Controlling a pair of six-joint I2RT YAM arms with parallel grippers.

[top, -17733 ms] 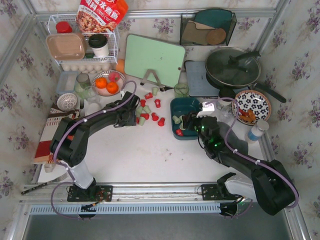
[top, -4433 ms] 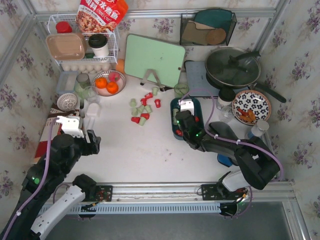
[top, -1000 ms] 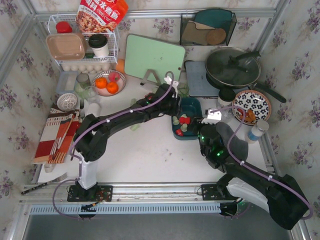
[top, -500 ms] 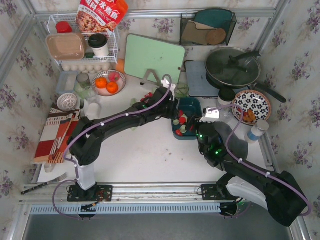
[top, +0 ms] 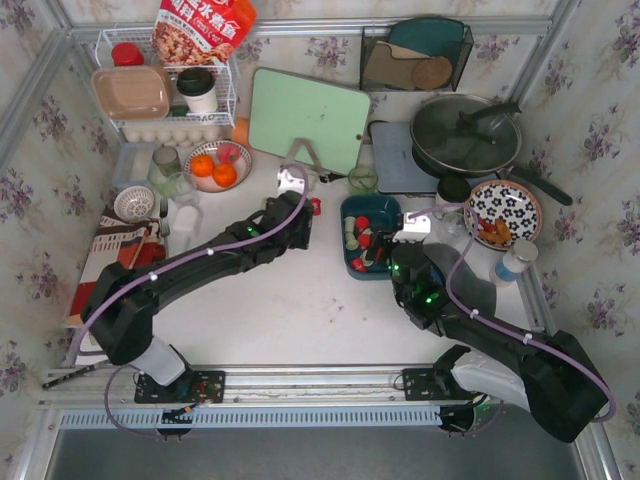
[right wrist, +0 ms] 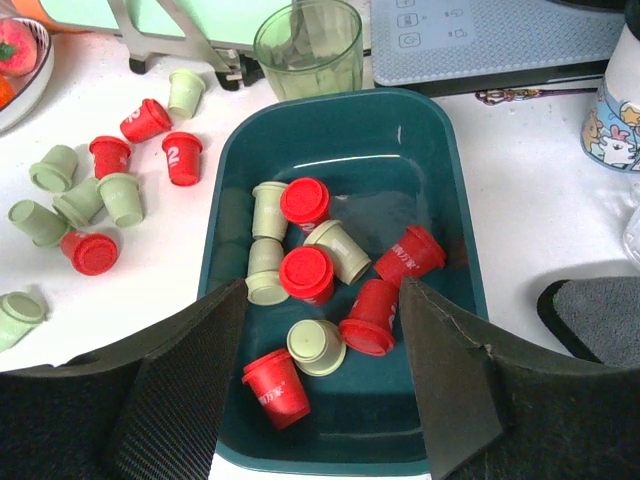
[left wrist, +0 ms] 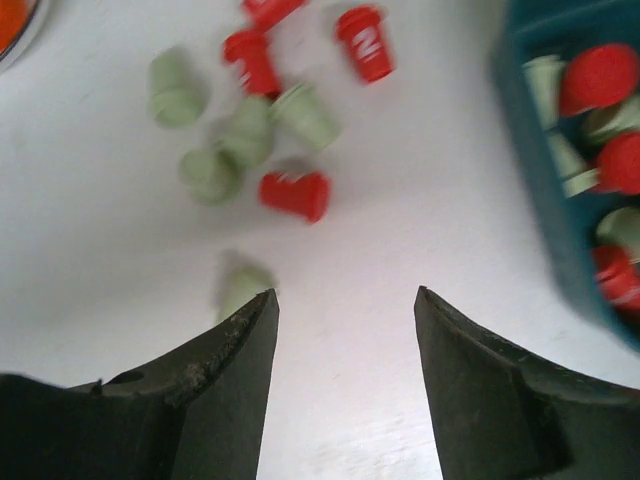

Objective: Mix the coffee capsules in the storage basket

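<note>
The left arm (top: 200, 255) stretches diagonally across the tabletop (top: 290, 310). The left gripper (left wrist: 345, 300) has its jaws apart and empty over blurred loose coffee capsules (left wrist: 295, 192). The right gripper (right wrist: 320, 290) hovers, jaws apart, above the storage basket (right wrist: 420, 170), centre-right. The basket's long axis runs near-to-far, its near end is in view, and the capsules inside lie tumbled.

Storage basket (right wrist: 420, 160) looked smooth, glossy teal plastic. Coffee capsules (right wrist: 306, 274) inside it: matt red and pale green. Cup (right wrist: 307, 50) behind basket: translucent green glass. Table (right wrist: 540, 210) beside basket: smooth white.
</note>
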